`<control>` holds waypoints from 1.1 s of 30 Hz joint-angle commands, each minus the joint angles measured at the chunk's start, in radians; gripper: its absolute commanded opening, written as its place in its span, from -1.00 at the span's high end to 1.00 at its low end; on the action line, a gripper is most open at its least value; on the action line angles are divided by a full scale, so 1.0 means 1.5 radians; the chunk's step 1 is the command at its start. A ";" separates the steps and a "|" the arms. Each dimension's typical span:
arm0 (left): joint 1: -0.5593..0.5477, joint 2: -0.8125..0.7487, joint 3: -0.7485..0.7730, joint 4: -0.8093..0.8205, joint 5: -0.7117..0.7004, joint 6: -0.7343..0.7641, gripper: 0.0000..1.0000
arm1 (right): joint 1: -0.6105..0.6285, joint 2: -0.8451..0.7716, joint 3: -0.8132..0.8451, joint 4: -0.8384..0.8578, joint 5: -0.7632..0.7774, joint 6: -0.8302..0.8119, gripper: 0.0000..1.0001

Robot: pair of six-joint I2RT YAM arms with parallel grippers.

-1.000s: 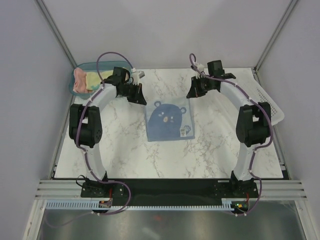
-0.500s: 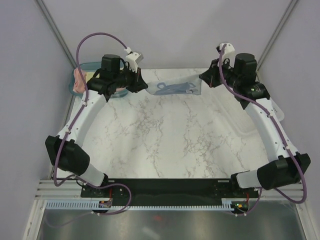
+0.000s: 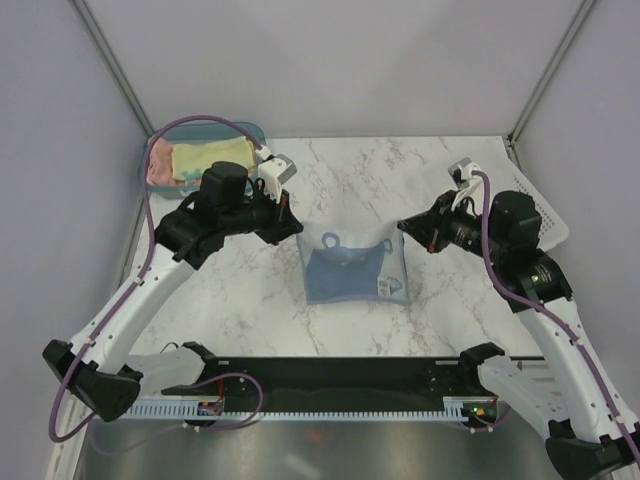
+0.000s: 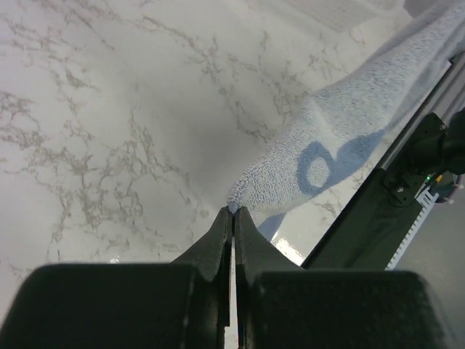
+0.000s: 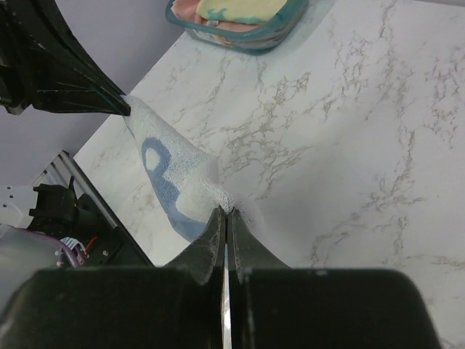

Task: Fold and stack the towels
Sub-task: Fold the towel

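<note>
Pulled nearer, light blue towel point(image 3: 352, 272) sags, seemingly doubled, pinched by left fingers point(image 4: 215, 241) and right fingers point(image 5: 211, 243).

The small towel point(image 3: 352, 270) hangs over the middle of the counter point(image 3: 350, 180), towards its near edge, stretched between the left gripper point(image 3: 297, 228), which pinches its upper left corner, and the right gripper point(image 3: 404, 228), which pinches its upper right corner. Behind and to the left of it, at the far left corner of the counter, stands the bin point(image 3: 143, 170) with the loose towels point(image 3: 205, 160) lying in it, one beside the other. The basket point(image 3: 553, 225) sits at the counter's right edge, to the right of the right gripper and well apart from the bin.
</note>
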 commanded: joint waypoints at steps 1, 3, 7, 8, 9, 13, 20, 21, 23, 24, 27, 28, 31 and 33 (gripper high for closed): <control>0.001 0.017 -0.022 -0.039 -0.092 -0.065 0.95 | 0.011 0.003 -0.037 0.027 0.030 0.062 1.00; 0.004 0.072 -0.019 -0.039 -0.124 -0.068 0.95 | 0.014 0.052 -0.052 0.048 0.075 0.048 1.00; 0.055 0.214 0.020 -0.028 -0.134 -0.072 0.95 | 0.014 0.183 -0.053 0.128 0.139 0.024 1.00; 0.065 0.246 0.026 -0.022 -0.130 -0.072 0.96 | 0.014 0.209 -0.055 0.152 0.143 0.020 1.00; 0.073 0.272 0.036 -0.015 -0.113 -0.065 0.95 | 0.014 0.270 -0.050 0.169 0.126 0.010 1.00; 0.098 0.413 0.114 0.051 -0.088 -0.036 0.95 | 0.013 0.446 0.019 0.218 0.065 -0.061 1.00; 0.159 0.625 0.297 0.072 -0.037 -0.009 0.95 | -0.021 0.665 0.224 0.204 0.046 -0.118 1.00; 0.164 0.639 0.312 0.075 -0.027 -0.010 0.95 | -0.026 0.696 0.242 0.204 0.054 -0.119 1.00; 0.172 0.665 0.346 0.083 -0.022 -0.007 0.96 | -0.035 0.722 0.284 0.205 0.069 -0.128 1.00; 0.174 0.684 0.353 0.096 -0.010 -0.004 0.95 | -0.038 0.746 0.297 0.206 0.076 -0.139 1.00; 0.174 0.715 0.387 0.112 0.011 0.006 0.95 | -0.047 0.793 0.342 0.203 0.079 -0.154 1.00; 0.173 0.720 0.392 0.114 0.015 0.010 0.95 | -0.053 0.805 0.351 0.203 0.080 -0.155 1.00; 0.173 0.736 0.408 0.125 -0.011 0.021 0.96 | -0.063 0.834 0.368 0.204 0.083 -0.171 1.00; 0.174 0.739 0.411 0.129 -0.031 0.033 0.95 | -0.066 0.847 0.372 0.205 0.084 -0.177 1.00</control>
